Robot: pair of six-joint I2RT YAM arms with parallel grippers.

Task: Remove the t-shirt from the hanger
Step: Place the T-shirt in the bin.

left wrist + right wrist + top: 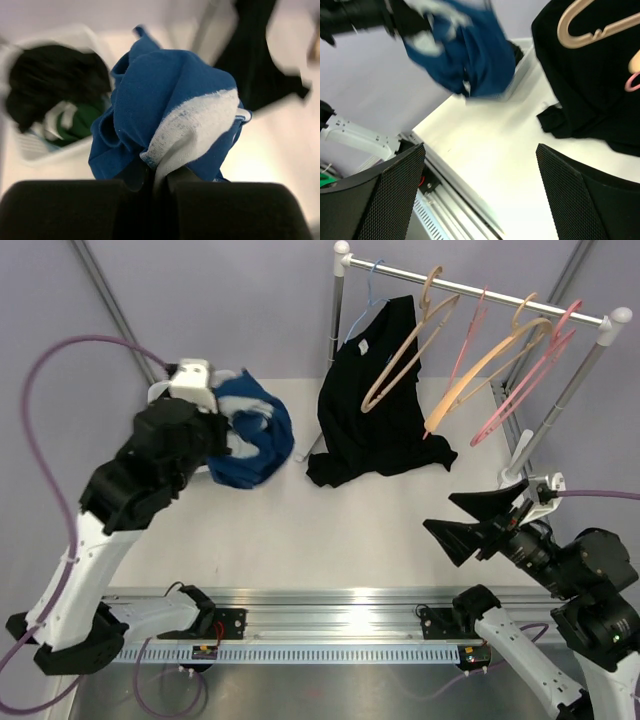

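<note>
Where left fingers [65, 210] pinch, soft blue fabric [165, 95] bunches.

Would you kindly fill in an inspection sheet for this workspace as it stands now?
Surface: white table, no spills seen.
Job's things: blue t-shirt off any hanger, bunched up above the table; black t-shirt hanging from the rail.
Clutter: empty hangers on the rail; basket of dark clothes at the far left.
Pincers: left pincer shut on the blue t-shirt; right pincer open, empty.
Cables: purple cable looping beside the left arm.
Surroundings: plain backdrop; nothing else seen.
</note>
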